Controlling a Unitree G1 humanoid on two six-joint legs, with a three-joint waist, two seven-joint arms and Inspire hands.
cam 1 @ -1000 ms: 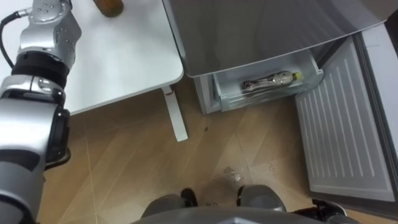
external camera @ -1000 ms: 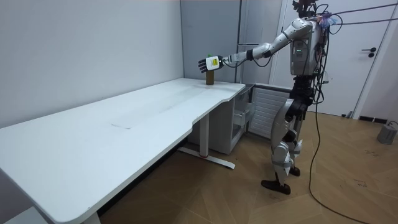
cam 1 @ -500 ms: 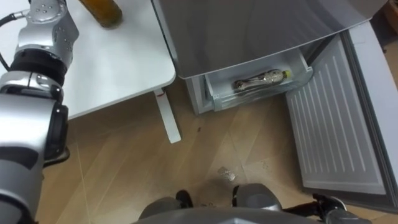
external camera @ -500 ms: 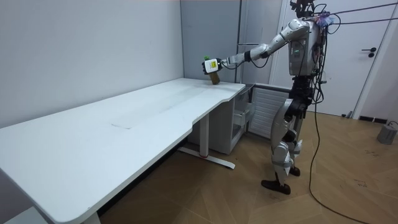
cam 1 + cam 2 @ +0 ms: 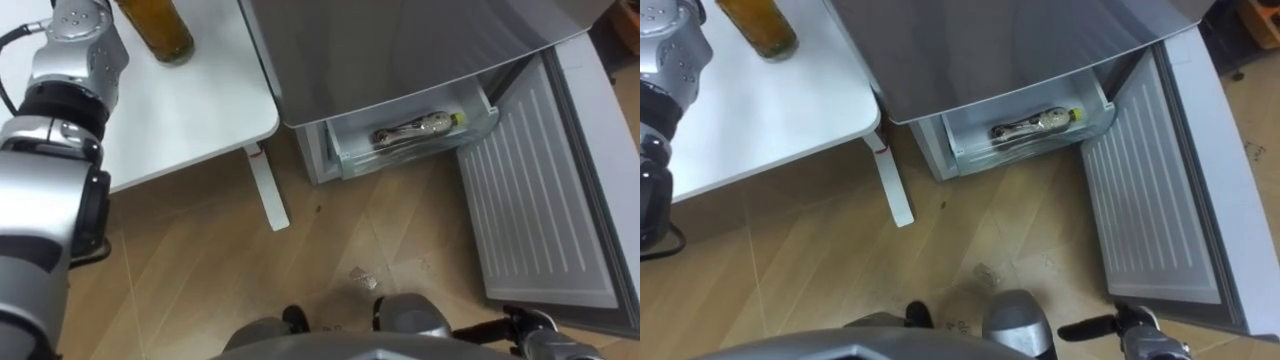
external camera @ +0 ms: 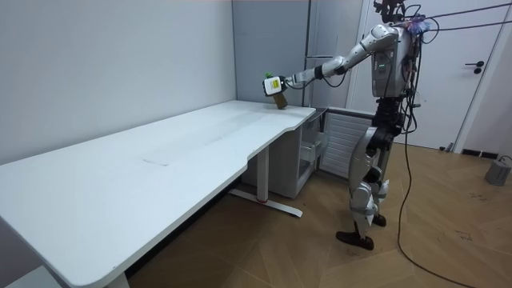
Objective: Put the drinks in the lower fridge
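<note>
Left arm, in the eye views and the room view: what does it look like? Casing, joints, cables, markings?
The left arm is built of rounded silver-grey metal casings with black bands at the joints. A thin black cable curves beside its far end. In the room view the left hand is dark, with a small white tag on its back.

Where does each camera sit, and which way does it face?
Left eye view: on the head, facing down at the desk, open fridge drawer and floor; left arm at left.
Right eye view: beside it, same scene; right hand at the bottom edge.
Room view: across the room, facing the standing robot; left hand holds the amber bottle above the desk.
Shared: all three show the amber bottle and desk.
</note>
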